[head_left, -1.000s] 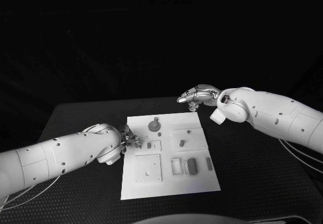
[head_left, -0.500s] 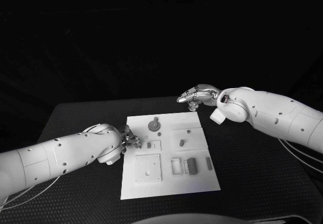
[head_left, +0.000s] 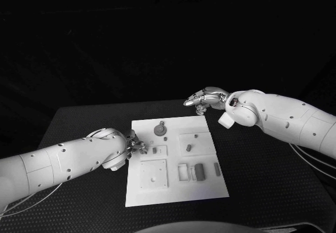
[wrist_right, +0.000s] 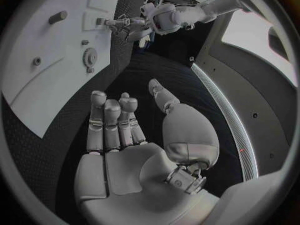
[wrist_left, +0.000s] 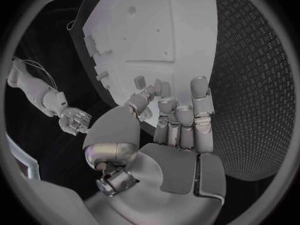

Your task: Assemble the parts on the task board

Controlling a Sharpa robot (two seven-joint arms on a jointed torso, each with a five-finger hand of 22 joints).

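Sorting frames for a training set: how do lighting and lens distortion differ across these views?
Head view: straight edges, bright task board against a dark room and table. Left wrist view: fisheye bends the board's edges; left hand evenly lit. Right wrist view: same bending; right hand lit, the circle's rim dark.

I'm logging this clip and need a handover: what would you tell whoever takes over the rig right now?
Left robot hand: at the task board's left edge, fingers reaching over the small square plate there; whether it holds a part is not clear.
Right robot hand: open, holding nothing, hovering above the board's far right corner.
Parts: the gear sits near the far edge; a peg lies on the plate to its right; a dark block and a slim piece lie near the right edge.
Done: cannot tell which parts are seated.
Left: probably fit the loose pieces, starting with whatever the left robot hand is working on.
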